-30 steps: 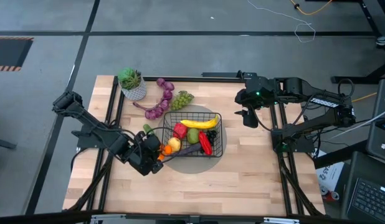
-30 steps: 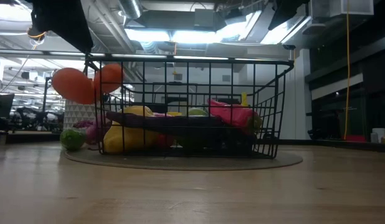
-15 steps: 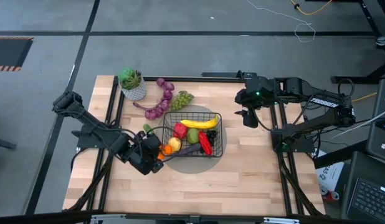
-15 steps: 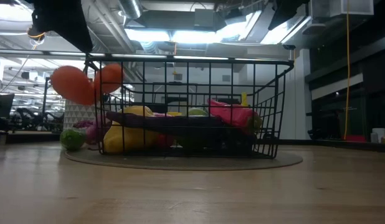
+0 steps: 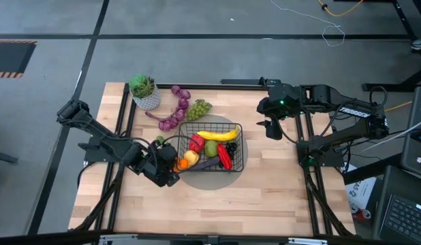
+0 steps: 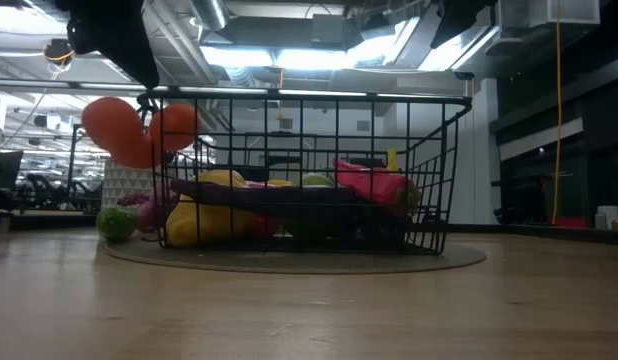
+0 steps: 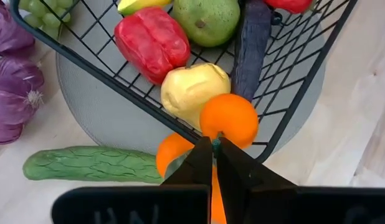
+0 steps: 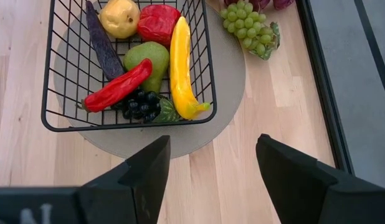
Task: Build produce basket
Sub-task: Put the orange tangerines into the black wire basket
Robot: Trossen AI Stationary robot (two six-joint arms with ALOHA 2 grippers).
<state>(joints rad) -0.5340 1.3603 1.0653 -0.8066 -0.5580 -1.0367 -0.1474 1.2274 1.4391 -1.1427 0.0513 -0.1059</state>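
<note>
I had the left claw point(image 7: 215, 144) pinched shut on the stem of the round orange toy fruit point(image 7: 228, 120), right at the near rim of the small black wire-mesh basket point(image 5: 234, 161) on the wooden bench point(image 5: 265, 197). I judged that thin grip could slip, dropping the fruit outside beside the green toy cucumber point(image 7: 86, 164). The right claw point(image 8: 211, 165) hung wide and empty, well apart.
</note>
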